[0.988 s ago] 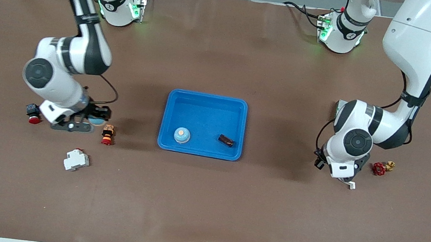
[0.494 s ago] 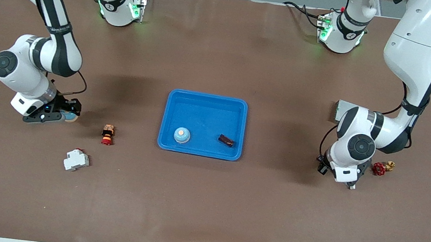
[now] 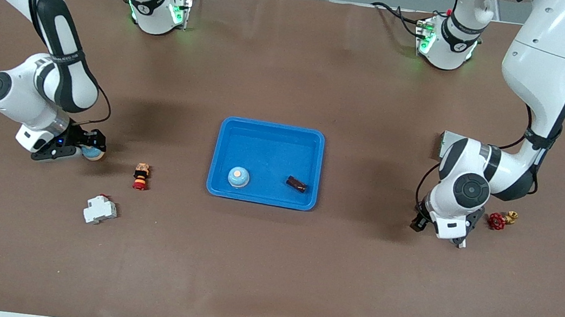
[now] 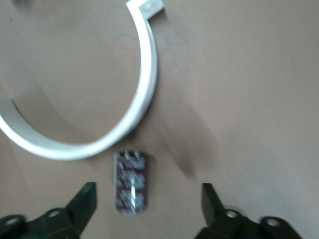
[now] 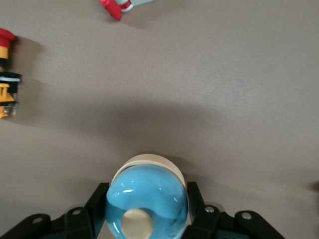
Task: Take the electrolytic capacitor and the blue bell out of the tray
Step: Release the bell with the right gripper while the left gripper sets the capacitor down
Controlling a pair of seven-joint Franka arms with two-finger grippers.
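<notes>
- Tray (image 3: pixel 271 126) sits mid-surface. Inside it, both along its rim edge nearest the front camera: tray bell (image 3: pixel 238 177) toward the right arm's end, tray capacitor (image 3: pixel 296 184) near the corner toward the left arm's end.
- Tray capacitor's long axis runs roughly along that rim edge, slightly skewed.
- Left hand (image 4: pixel 147 189) is low over the surface, between the tray and the left arm's end edge, close to a red valve (image 3: pixel 496 221). Fingers spread wide, gripping nothing.
- A second, loose capacitor (image 4: pixel 130 183) lies on the surface between those fingers, touching neither, long axis crosswise to the gap. Just beside it is a white curved band (image 4: pixel 144 74).
- Right hand (image 5: pixel 147 194) is low near the right arm's end edge, clamped on a held bell (image 5: pixel 146 201), blue dome with a cream button.
- Judgement: the left hand is the likelier reach for the tray capacitor, the right for the tray bell once it lets go.
- Writing: pale print on the loose capacitor's sleeve, unreadable. No other labels legible.
</notes>
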